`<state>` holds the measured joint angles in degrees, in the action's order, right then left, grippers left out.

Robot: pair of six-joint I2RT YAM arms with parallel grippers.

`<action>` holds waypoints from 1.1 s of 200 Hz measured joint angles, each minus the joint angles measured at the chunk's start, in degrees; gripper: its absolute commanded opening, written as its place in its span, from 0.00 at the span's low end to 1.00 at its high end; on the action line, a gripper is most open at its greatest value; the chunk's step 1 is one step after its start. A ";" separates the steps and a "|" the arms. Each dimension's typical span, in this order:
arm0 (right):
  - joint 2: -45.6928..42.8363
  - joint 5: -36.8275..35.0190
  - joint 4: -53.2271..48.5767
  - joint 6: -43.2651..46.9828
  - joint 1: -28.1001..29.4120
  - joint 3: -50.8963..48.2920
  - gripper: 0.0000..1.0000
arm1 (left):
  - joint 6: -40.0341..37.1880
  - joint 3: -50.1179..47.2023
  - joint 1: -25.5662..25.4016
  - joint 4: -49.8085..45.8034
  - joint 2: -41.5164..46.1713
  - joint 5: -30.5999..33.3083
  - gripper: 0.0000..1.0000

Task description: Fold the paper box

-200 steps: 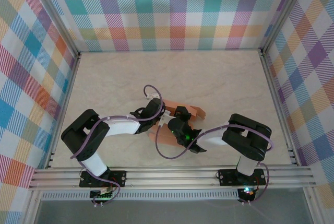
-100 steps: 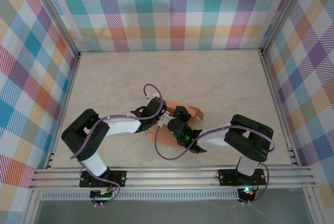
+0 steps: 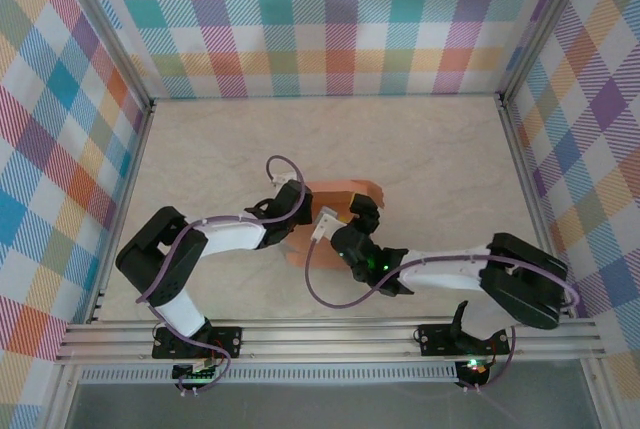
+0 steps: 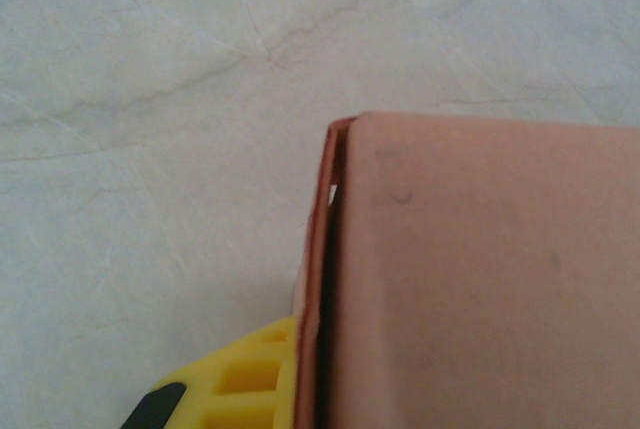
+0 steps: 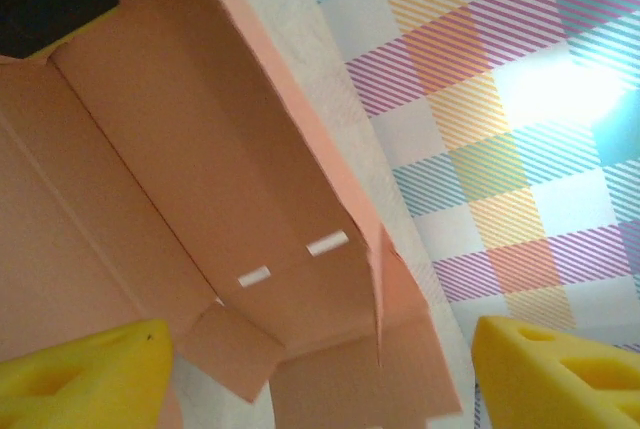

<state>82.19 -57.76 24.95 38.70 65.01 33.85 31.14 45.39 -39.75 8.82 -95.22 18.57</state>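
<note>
Two grippers meet at mid-table, just ahead of the arms' bases. The left gripper (image 3: 293, 211) is closed tight on the left edge of the box (image 3: 345, 192). In its wrist view one yellow finger (image 4: 230, 389) sits against the upright card wall, and the other is hidden behind it. The right gripper (image 3: 350, 221) stands wide, its yellow fingers (image 5: 80, 369) spread apart before the open card, clamping nothing. The box rests on the table (image 3: 420, 139) between both grippers, partly folded, with panels raised and two small slots and a loose flap showing inside. Beyond it, marbled table runs to the plaid walls (image 3: 330, 19).
</note>
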 measured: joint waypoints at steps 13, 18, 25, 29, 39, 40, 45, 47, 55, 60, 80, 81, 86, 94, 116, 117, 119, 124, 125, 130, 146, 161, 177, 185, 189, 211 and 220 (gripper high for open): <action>-3.17 0.13 -3.19 -2.40 0.00 0.13 0.86 | 0.87 0.68 1.31 -0.59 0.00 -1.44 0.00; -4.26 0.17 -4.55 -3.58 0.00 0.35 0.86 | 1.27 1.01 1.86 -0.83 0.00 -2.10 0.00; -5.60 0.17 -6.51 -4.98 0.00 0.83 0.87 | 1.90 1.49 2.64 -1.09 0.00 -3.26 0.00; -6.34 0.20 -7.65 -5.77 0.00 1.22 0.87 | 2.36 1.73 3.13 -1.14 0.00 -4.02 0.00; -7.98 0.28 -10.40 -8.24 -0.02 2.40 0.87 | 3.54 2.21 4.31 -1.20 0.00 -5.81 0.00; -8.11 0.28 -10.60 -8.35 -0.02 2.49 0.87 | 3.69 2.27 4.46 -1.20 0.00 -6.10 0.00; -8.98 0.42 -12.02 -9.90 -0.07 3.19 0.87 | 4.44 2.49 5.09 -1.18 0.00 -7.08 0.00; -9.31 0.39 -12.61 -10.34 -0.11 3.50 0.87 | 4.57 2.54 5.25 -1.18 0.00 -7.37 0.00; -10.82 0.55 -15.19 -13.25 -0.24 4.87 0.87 | 5.92 2.82 6.27 -1.14 0.00 -9.05 0.00; -11.63 0.70 -16.83 -15.13 -0.48 5.84 0.87 | 6.86 2.97 6.82 -1.03 0.00 -9.92 0.00; -15.13 2.03 -22.88 -24.06 -1.36 10.19 0.86 | 11.02 3.72 8.79 -0.24 0.00 -13.27 0.00; -15.37 2.14 -23.21 -24.70 -1.40 10.47 0.86 | 11.15 3.76 8.83 -0.17 0.00 -13.35 0.00; -16.22 2.51 -24.28 -26.86 -1.62 11.41 0.86 | 12.35 4.07 9.20 0.20 -0.09 -14.05 0.00; -17.42 3.10 -25.83 -30.16 -1.88 12.70 0.86 | 14.08 4.76 9.60 0.79 -0.28 -14.82 0.00; -19.61 4.92 -29.44 -38.18 -2.36 15.52 0.86 | 19.12 6.99 10.16 3.28 -1.25 -16.52 0.00; -19.65 4.96 -29.53 -38.45 -2.38 15.58 0.86 | 19.28 7.06 10.19 3.32 -1.29 -16.61 0.00; -19.74 5.14 -29.79 -39.15 -2.43 15.76 0.86 | 19.85 7.23 10.23 3.65 -1.38 -16.70 0.00; -19.98 5.46 -30.49 -40.59 -2.49 16.13 0.86 | 21.03 7.69 10.23 4.15 -1.53 -17.22 0.00; -20.02 5.64 -30.67 -41.03 -2.51 16.20 0.86 | 21.42 7.80 10.25 4.31 -1.60 -17.29 0.00; -20.24 6.14 -31.23 -42.34 -2.69 16.41 0.86 | 22.51 8.17 10.27 4.94 -1.79 -17.81 0.00; -21.35 7.89 -33.42 -46.51 -3.43 16.52 0.86 | 26.18 9.60 10.27 5.64 -2.23 -19.12 0.00; -23.02 9.66 -35.36 -49.83 -4.42 16.52 0.85 | 28.89 10.97 10.34 4.59 -2.25 -19.61 0.00; -25.29 10.84 -36.85 -52.11 -5.62 16.52 0.85 | 30.84 12.81 10.69 1.40 -2.25 -19.76 0.00; -26.53 11.21 -37.35 -53.02 -6.14 16.52 0.86 | 31.23 13.73 11.15 -0.74 -2.25 -20.15 0.00; -26.99 11.37 -37.62 -53.33 -6.38 16.52 0.85 | 31.36 14.16 11.47 -1.81 -2.25 -20.57 0.00; -29.27 11.82 -39.63 -54.77 -7.50 16.52 0.86 | 30.91 15.67 14.29 -8.52 -2.23 -22.93 0.00; -29.86 12.00 -40.50 -55.06 -7.82 16.52 0.86 | 29.29 16.59 15.78 -12.87 -2.23 -24.09 0.00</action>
<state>52.34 -45.76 -15.55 -16.36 57.19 50.37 60.42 61.98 -23.97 -4.05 -97.45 -5.52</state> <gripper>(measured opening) 0.857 0.072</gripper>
